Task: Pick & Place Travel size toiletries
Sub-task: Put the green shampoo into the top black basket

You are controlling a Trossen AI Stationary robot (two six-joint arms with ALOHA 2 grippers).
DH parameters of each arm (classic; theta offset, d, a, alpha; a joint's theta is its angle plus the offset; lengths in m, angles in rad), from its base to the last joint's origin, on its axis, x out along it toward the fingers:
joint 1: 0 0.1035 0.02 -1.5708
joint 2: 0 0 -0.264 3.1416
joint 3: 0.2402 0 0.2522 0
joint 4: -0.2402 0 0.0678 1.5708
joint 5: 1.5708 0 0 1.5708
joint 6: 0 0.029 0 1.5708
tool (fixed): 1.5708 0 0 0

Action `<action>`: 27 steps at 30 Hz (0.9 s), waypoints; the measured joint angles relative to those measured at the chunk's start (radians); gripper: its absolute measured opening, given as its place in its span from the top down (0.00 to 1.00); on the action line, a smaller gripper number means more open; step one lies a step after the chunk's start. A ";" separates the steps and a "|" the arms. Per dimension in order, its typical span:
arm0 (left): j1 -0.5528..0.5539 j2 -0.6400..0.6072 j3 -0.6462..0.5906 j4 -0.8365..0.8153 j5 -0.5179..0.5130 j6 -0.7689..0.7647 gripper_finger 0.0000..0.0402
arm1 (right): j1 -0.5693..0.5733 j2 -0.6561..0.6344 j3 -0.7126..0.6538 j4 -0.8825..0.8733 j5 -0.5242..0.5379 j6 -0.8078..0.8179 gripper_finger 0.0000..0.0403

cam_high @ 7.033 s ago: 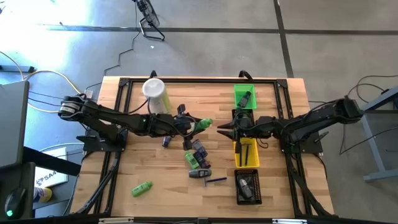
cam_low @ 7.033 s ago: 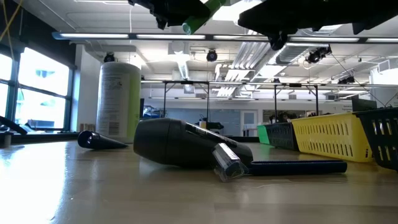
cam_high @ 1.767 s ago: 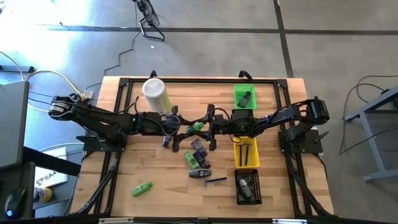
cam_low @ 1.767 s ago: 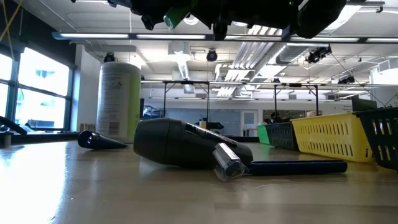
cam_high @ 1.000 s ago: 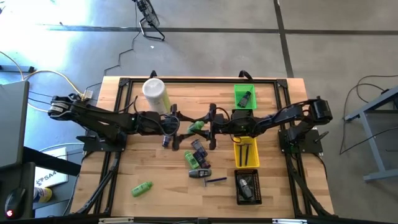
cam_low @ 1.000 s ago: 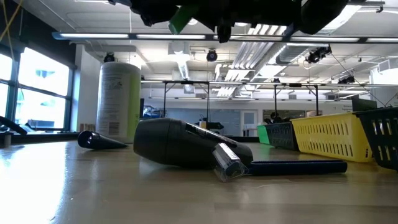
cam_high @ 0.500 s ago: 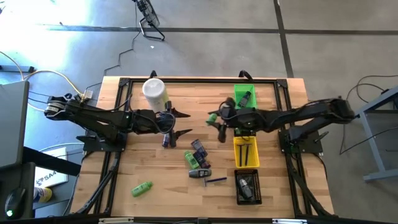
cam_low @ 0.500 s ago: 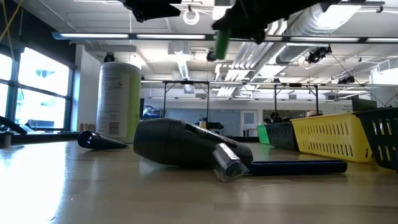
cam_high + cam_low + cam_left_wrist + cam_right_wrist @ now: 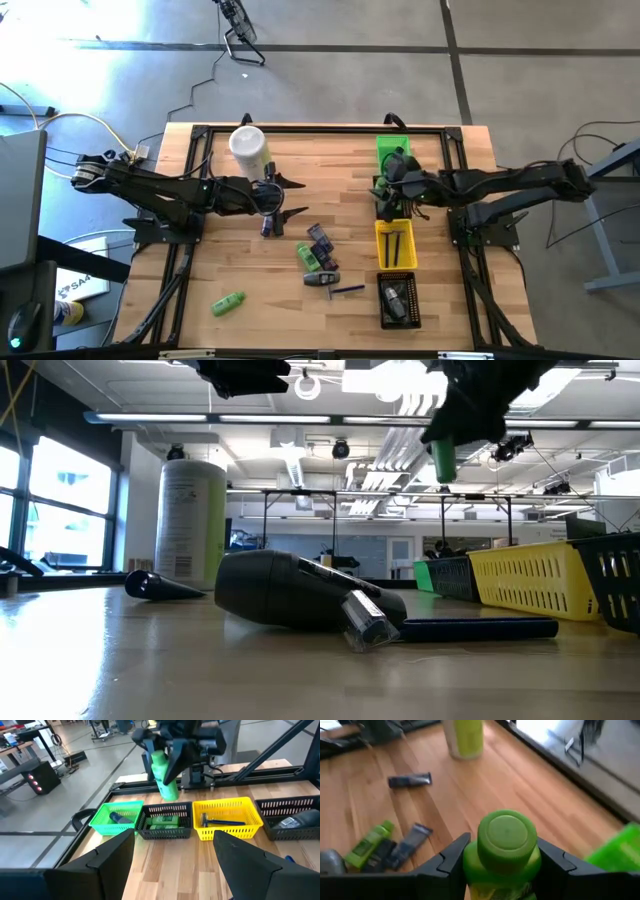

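Gripping a bright green mini bottle [image 9: 164, 774] between its two fingers, the right gripper [image 9: 388, 190] hung above the row of small bins, over the black bin [image 9: 166, 822] that sat between the green bin [image 9: 116, 817] and the yellow bin [image 9: 228, 818]; that black bin already held a green item. From the right wrist camera the bottle's round cap [image 9: 506, 835] faced the lens, clamped on both sides by the dark fingers [image 9: 451, 860]. On the far side of the bins from that arm, the left gripper [image 9: 283, 197] waited with its jaws spread and empty, raised above the wood table [image 9: 210, 270] just beside the large pale-green canister [image 9: 250, 152]. Between the canister and the bins lay the loose toiletries: a cluster of dark and blue-purple tubes [image 9: 318, 245] with a green bottle among them, and a thin dark stick [image 9: 347, 290] at its edge. Another green mini bottle [image 9: 228, 302] lay alone, well apart from the cluster.
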 joint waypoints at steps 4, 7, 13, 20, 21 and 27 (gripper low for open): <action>0.000 0.000 0.000 -0.001 0.000 0.000 0.34 | -0.001 0.012 -0.031 -0.063 0.003 0.099 0.60; 0.000 0.000 0.000 -0.003 0.000 0.000 0.34 | -0.003 0.030 -0.067 -0.067 0.022 0.161 0.60; 0.000 0.000 0.000 -0.005 0.000 0.000 0.34 | -0.018 0.065 -0.125 -0.071 0.031 0.254 0.60; 0.000 0.001 0.000 -0.008 0.000 -0.001 0.34 | -0.050 0.078 -0.185 -0.082 0.008 0.360 0.60; 0.000 0.001 0.000 -0.008 0.000 -0.001 0.34 | -0.055 0.079 -0.191 -0.083 -0.005 0.377 0.60; 0.000 0.001 0.000 -0.008 0.000 -0.002 0.34 | -0.068 0.079 -0.198 -0.096 -0.034 0.405 0.53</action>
